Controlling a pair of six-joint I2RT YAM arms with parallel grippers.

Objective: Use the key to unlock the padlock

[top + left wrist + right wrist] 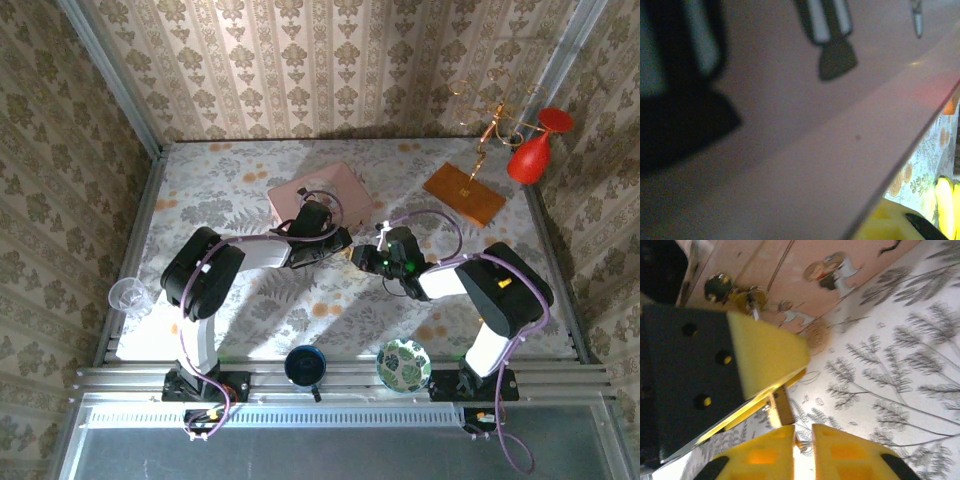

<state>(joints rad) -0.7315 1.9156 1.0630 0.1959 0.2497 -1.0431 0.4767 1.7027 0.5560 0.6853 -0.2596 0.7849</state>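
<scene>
Just before right hand, padlock

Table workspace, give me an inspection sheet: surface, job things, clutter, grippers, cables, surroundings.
Surface: floral cloth, lying flat.
Job's things: small brass piece between the grippers, probably the padlock; key not made out.
Clutter: pink box, wooden board with gold wire stand, red vase, clear cup, dark cup, green bowl.
Grippers: left gripper and right gripper meet tip to tip beside the box; jaw states unclear.
Cables: purple cables along both arms.
Surroundings: patterned walls, metal rail at the near edge.
</scene>
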